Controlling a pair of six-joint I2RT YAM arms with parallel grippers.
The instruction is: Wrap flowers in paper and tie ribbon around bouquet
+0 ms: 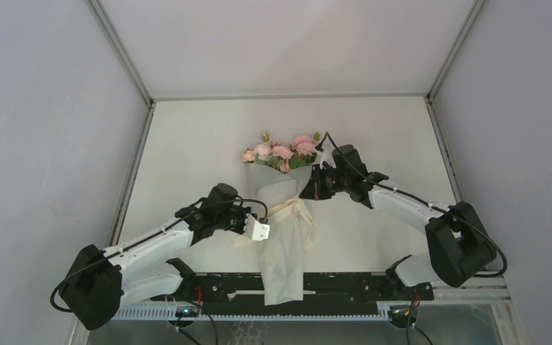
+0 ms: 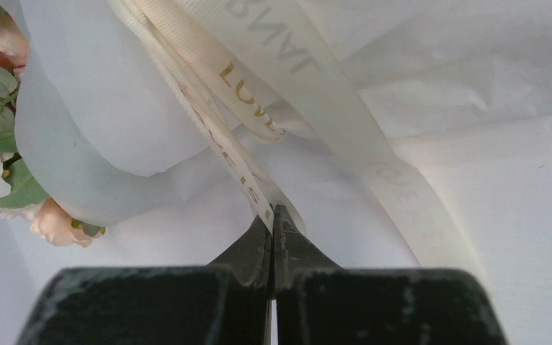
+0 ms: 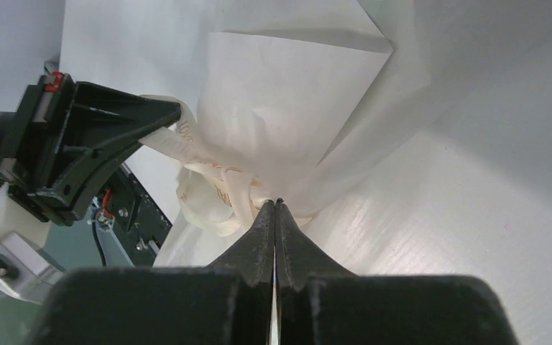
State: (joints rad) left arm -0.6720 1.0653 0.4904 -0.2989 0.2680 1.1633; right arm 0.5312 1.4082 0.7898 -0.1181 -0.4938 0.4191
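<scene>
Top external view: our bouquet lies centred on the desk, ribbon knotted round its waist. Our left jaws are pinched tight on a ribbon strand, likely to cinch the knot. Our right jaws, closed against the knot, may grip ribbon or paper; we cannot tell.

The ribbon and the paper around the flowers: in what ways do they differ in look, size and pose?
The ribbon is a narrow cream strip, while the paper is a wide white sheet. The ribbon carries printed letters, and the paper is plain. The ribbon is knotted around the middle, whereas the paper forms a long cone from the flowers downward. Both are pale, thin and soft.
</scene>
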